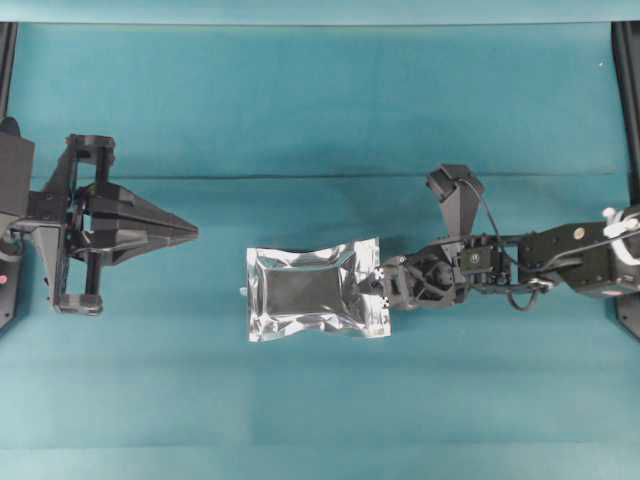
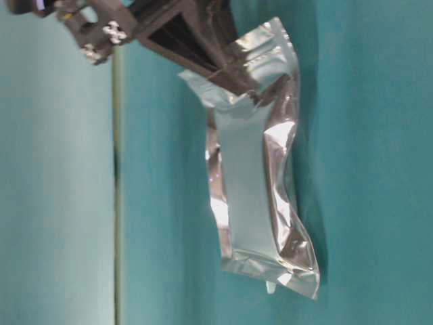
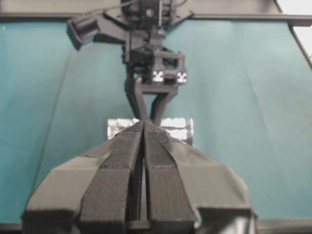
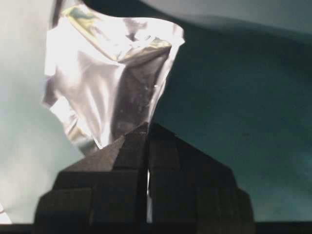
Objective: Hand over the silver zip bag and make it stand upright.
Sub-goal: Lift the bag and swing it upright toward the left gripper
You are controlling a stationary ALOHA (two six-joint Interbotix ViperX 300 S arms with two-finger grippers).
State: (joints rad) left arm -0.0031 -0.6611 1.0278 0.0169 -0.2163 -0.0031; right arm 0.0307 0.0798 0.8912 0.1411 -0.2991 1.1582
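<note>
Nearest in the left wrist view, the left fingers (image 3: 143, 127) are lying pressed together, their dark ribbed pads meeting along a thin seam with nothing between them. In the overhead view this left gripper (image 1: 190, 232) is sitting at the left side of the teal bench (image 1: 320, 110), its closed tip pointing toward the middle and standing well apart from the bag.

Beyond that tip, near the middle of the bench, the silver zip bag (image 1: 310, 293) is showing as a crinkled, shiny foil pouch with flat sealed edges, its long side running left to right. Its right short end is sitting inside the right fingers (image 1: 378, 283), which are closing on that edge. In the right wrist view the two dark pads (image 4: 122, 151) are meeting tightly, and the foil (image 4: 112, 78) is rising straight out from their tip, bright and creased. In the table-level view the pouch (image 2: 260, 169) is hanging from the pinched end while the dark fingers (image 2: 203, 51) are gripping it there; whether its far end is touching the cloth cannot be told from that view.

Farthest along, the right arm (image 1: 560, 255) is stretching in from the right edge of the overhead view, its wrist rolled to one side, with a camera bracket (image 1: 455, 190) standing out above it and a cable looping beside it. In the left wrist view this same arm (image 3: 146, 39) is facing the camera beyond the bag's bright strip (image 3: 175, 127).
</note>
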